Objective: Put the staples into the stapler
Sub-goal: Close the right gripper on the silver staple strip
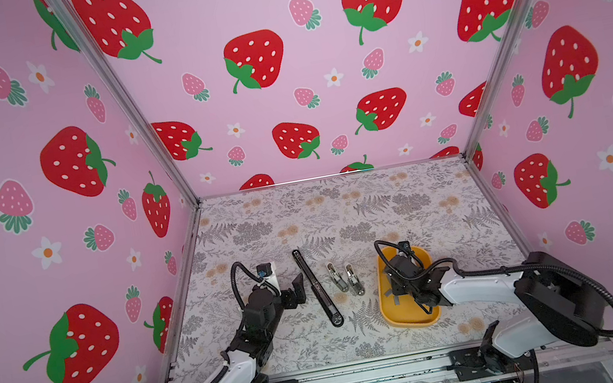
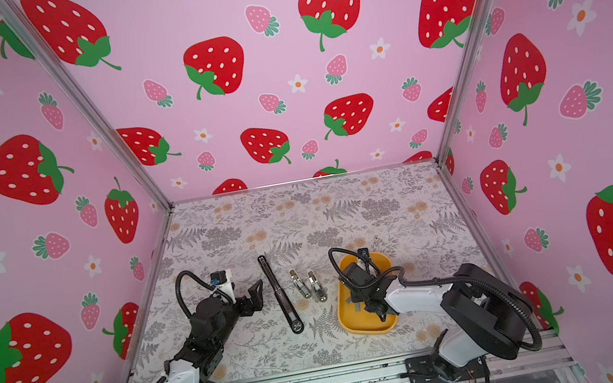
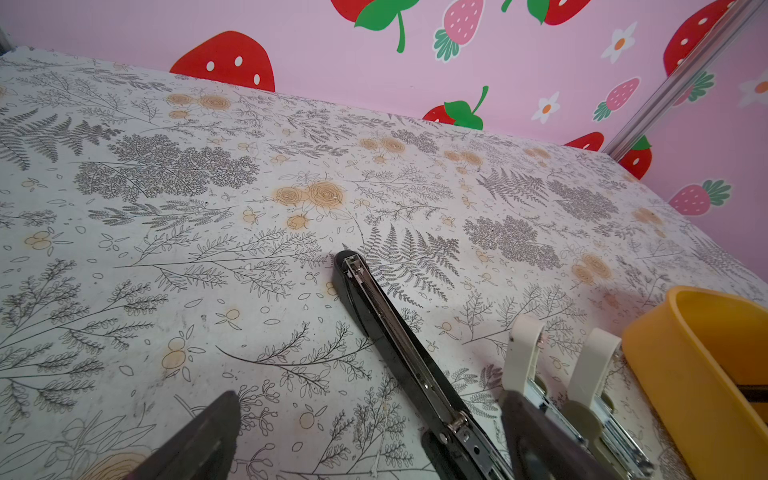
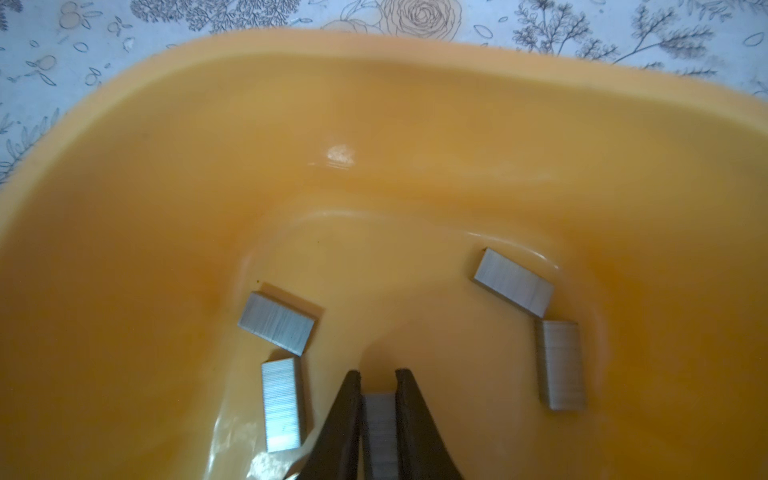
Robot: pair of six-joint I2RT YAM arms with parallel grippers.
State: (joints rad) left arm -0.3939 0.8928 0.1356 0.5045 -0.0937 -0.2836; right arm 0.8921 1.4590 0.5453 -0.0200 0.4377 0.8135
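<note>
The black stapler (image 1: 317, 287) (image 2: 282, 293) (image 3: 395, 328) lies unfolded flat on the table, its metal channel facing up. My left gripper (image 1: 295, 291) (image 2: 255, 296) (image 3: 370, 405) hovers open just left of it, with nothing between its fingers. My right gripper (image 4: 377, 378) (image 1: 401, 290) reaches down into the yellow tray (image 1: 411, 322) (image 2: 365, 328) (image 4: 291, 104). Its jaws press both sides of one grey strip of staples (image 4: 379, 428) on the tray floor. Several more strips of staples (image 4: 277, 323) lie loose around it.
Two small cream-and-metal staplers (image 1: 338, 278) (image 1: 354, 279) (image 3: 523, 353) lie side by side between the black stapler and the tray. Pink strawberry walls close the table on three sides.
</note>
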